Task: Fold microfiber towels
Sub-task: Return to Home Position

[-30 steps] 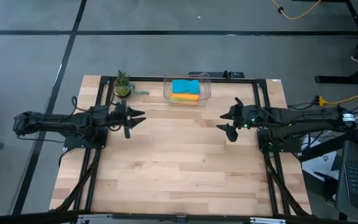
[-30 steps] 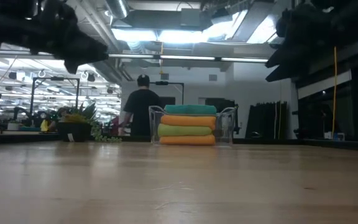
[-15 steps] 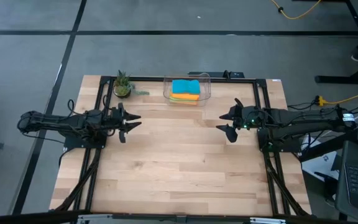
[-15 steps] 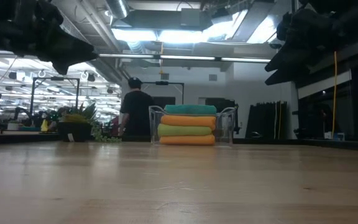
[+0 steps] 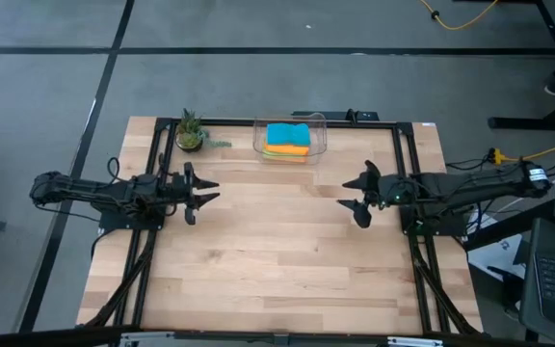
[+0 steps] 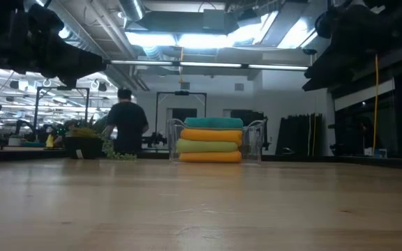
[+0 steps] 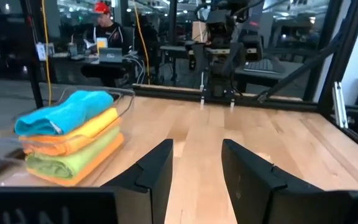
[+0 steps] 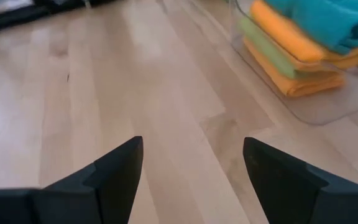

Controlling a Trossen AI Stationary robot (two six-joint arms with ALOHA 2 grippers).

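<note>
The microfiber towels lie folded in a stack point(image 5: 288, 140) inside a clear plastic bin point(image 5: 318, 135) at the middle of the table's far edge: teal on top, then orange, lime green and orange point(image 6: 210, 139). The stack also shows in the left wrist view point(image 7: 70, 134) and the right wrist view point(image 8: 303, 43). My left gripper point(image 5: 212, 189) hovers open and empty at the table's left side, pointing right point(image 7: 197, 149). My right gripper point(image 5: 345, 193) hovers open and empty at the right side, pointing left point(image 8: 193, 146).
A small potted plant point(image 5: 190, 130) stands at the far left corner, left of the bin. Bare wooden tabletop point(image 5: 277, 251) lies between and in front of the two grippers. A person point(image 6: 125, 129) shows in the room beyond the table.
My left gripper has drawn back a little toward the table's left edge and slightly toward the near edge. My right gripper has shifted slightly toward the near edge. Both stay open. The person in the room behind has walked to the left.
</note>
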